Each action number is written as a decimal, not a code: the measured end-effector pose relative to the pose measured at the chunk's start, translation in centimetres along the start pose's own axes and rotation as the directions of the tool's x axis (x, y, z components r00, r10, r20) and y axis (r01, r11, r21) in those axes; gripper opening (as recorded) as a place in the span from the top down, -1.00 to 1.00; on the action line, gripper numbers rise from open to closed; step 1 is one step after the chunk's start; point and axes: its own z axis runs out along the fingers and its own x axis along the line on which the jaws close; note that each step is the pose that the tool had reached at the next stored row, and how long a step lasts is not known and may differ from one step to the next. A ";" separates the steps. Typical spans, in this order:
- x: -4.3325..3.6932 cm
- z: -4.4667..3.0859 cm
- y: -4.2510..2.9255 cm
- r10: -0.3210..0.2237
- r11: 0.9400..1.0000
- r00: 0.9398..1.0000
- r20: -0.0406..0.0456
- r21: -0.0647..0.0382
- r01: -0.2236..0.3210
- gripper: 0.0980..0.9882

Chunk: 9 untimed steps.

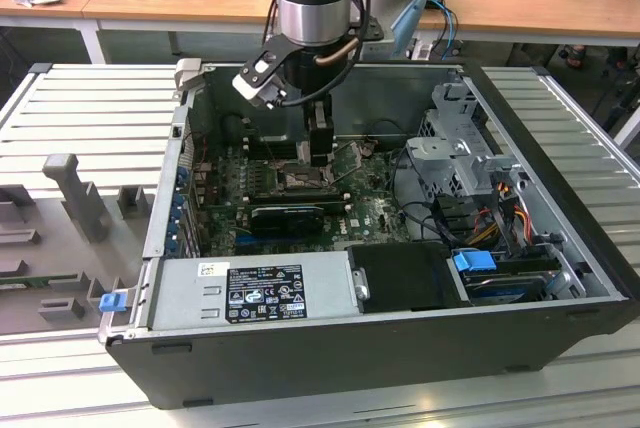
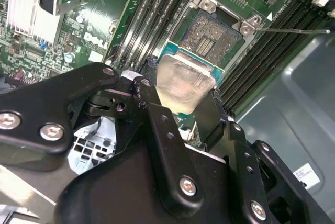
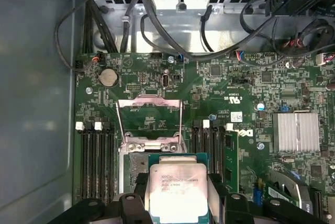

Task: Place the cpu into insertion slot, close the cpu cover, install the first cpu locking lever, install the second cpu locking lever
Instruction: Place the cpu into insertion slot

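Placing is the step in hand: the claw (image 2: pixel 182 96), clenched on the cpu (image 3: pixel 175 187), holds it close above the bare insertion slot (image 2: pixel 212 33) mid-motherboard (image 3: pixel 235 77), with the cpu cover (image 3: pixel 149 101) raised, and seating likely calls for a square, level, gentle descent.

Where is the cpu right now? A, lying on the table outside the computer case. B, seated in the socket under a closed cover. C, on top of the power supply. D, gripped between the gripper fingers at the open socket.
D: in both wrist views the gripper clamps the cpu partly over the insertion slot, with the cpu cover swung open.
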 end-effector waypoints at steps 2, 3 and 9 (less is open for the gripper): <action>0.00 0.10 -0.01 0.000 1.000 1.000 0.000 0.000 0.000 0.03; 0.00 0.21 -0.04 0.000 1.000 1.000 0.000 0.000 0.000 0.03; -0.01 0.74 -0.24 0.000 1.000 1.000 0.000 0.000 0.000 0.03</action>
